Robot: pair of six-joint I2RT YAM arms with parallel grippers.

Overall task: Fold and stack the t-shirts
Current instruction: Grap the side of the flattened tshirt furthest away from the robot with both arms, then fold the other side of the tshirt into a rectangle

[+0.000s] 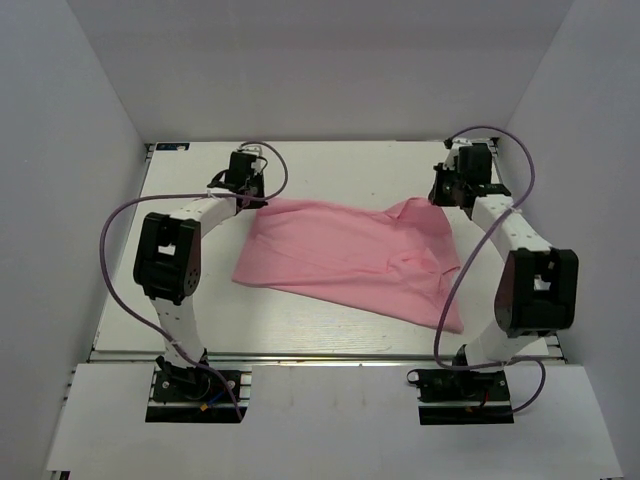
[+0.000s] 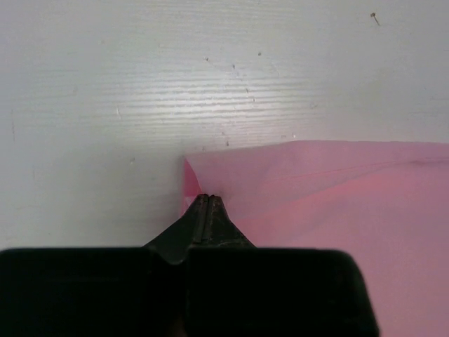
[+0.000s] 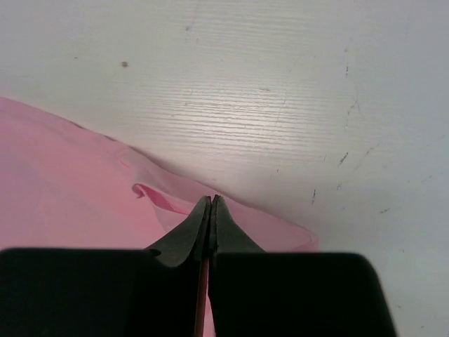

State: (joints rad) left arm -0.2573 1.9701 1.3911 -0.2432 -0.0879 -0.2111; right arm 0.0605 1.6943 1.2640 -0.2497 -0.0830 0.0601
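- White walls box in your workspace on three sides, and a pale table with a faint wood grain fills the floor of it.
- You have one pink t-shirt lying spread and slightly rumpled across the middle of the table. Its far edge runs between your two grippers, and its near right corner reaches toward the front edge.
- Your left arm rises from its base to a raised elbow. The forearm then reaches forward and inward toward the far side of the table.
- Your left gripper points down at the shirt's far left corner.
- From the left wrist view, your left gripper has its jaws pressed fully together on that corner of the t-shirt, which lies low against the table.
- Your right arm mirrors the left, elbow up and forearm stretched to the far right.
- Your right gripper sits at the shirt's far right edge.
- From the right wrist view, your right gripper is clamped tight, with a thin line of pink cloth showing between the fingers. A small fold of the t-shirt curls just beside the tips.
- Purple cables loop out from both arms.
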